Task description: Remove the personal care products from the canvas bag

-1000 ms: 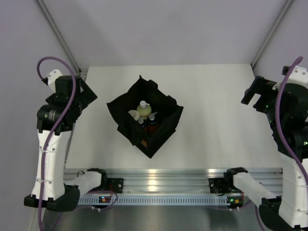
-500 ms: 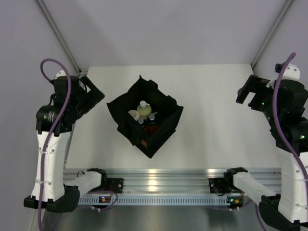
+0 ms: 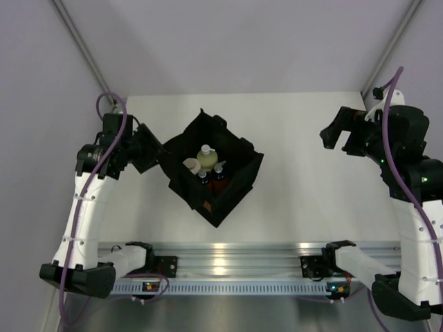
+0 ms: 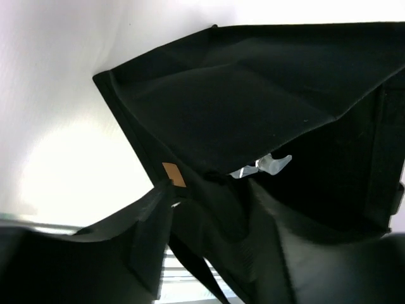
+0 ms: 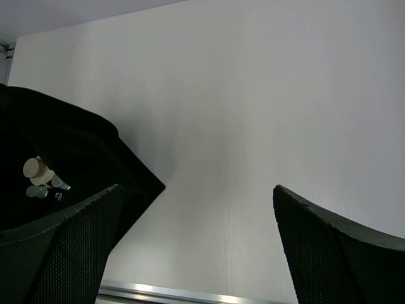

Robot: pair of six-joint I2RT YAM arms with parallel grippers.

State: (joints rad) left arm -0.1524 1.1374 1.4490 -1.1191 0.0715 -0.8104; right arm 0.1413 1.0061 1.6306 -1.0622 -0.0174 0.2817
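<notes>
Personal care products: four bottles stand upright, clustered inside the canvas bag (image 3: 239,185), near its middle.
Pale yellow-green bottle (image 3: 207,160): widest of the four, on the far side of the cluster.
Cream-capped bottle (image 3: 191,164): just left of the pale one; its cap also shows in the right wrist view (image 5: 34,168).
White-capped bottles (image 3: 219,171): two, on the near side of the cluster, with dark reddish bodies in the bag's shadow.
Bag position: centre of the white table (image 3: 311,194), left of the midline, one corner turned toward the near edge.
Bag condition: mouth open, sides floppy; a small orange patch (image 3: 207,205) sits on the near-left wall.
Left gripper (image 3: 147,149): just beside the bag's left corner; contact cannot be determined. In its wrist view the fingers (image 4: 150,235) are parted with nothing clamped, and the bag wall fills much of the frame.
Right gripper (image 3: 331,135): above bare table, well to the right of the bag. Fingers (image 5: 69,247) spread wide, nothing between them.
Rail (image 3: 228,263): aluminium, along the near table edge, carrying both arm bases.
</notes>
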